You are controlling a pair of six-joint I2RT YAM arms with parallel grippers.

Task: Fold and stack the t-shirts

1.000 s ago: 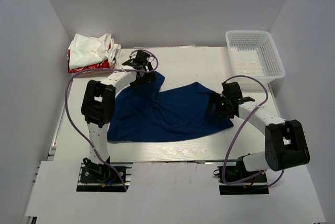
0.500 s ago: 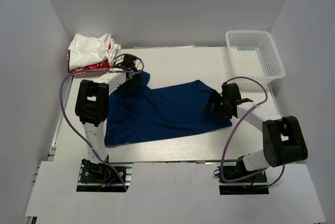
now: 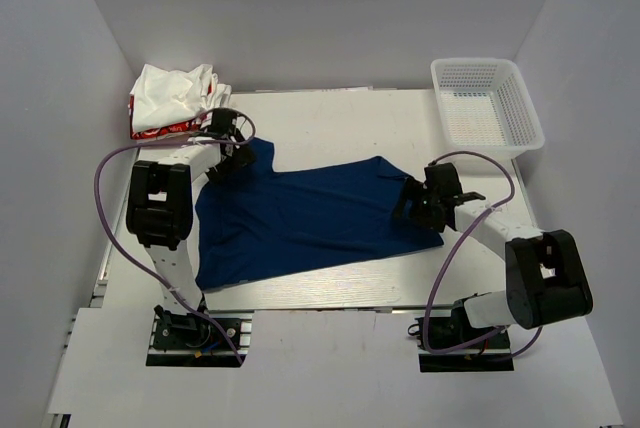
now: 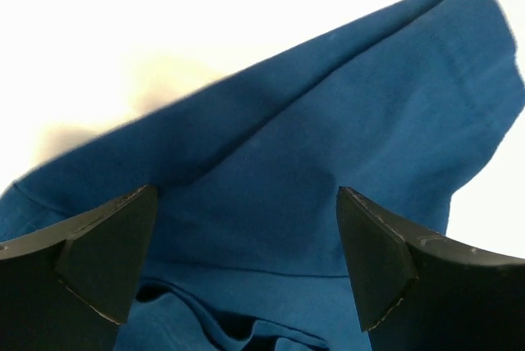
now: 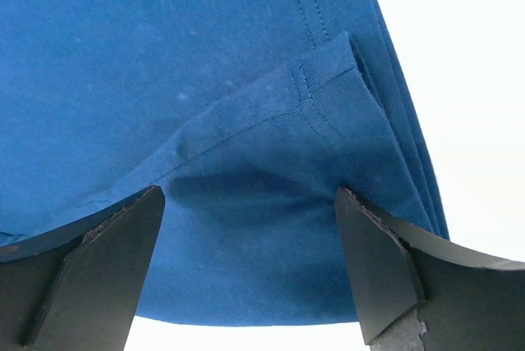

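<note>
Navy t-shirt (image 3: 300, 218) on white table (image 3: 340, 118); left tool (image 4: 246, 195), right tool (image 5: 248, 195) spread wide, empty.

the navy t-shirt (image 4: 328, 162) overruns both wrist views' edges, and from above the jaws cover its corners

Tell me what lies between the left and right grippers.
Only the navy t-shirt lies there, reaching from the left gripper to the right gripper; the top view shows it.
</note>
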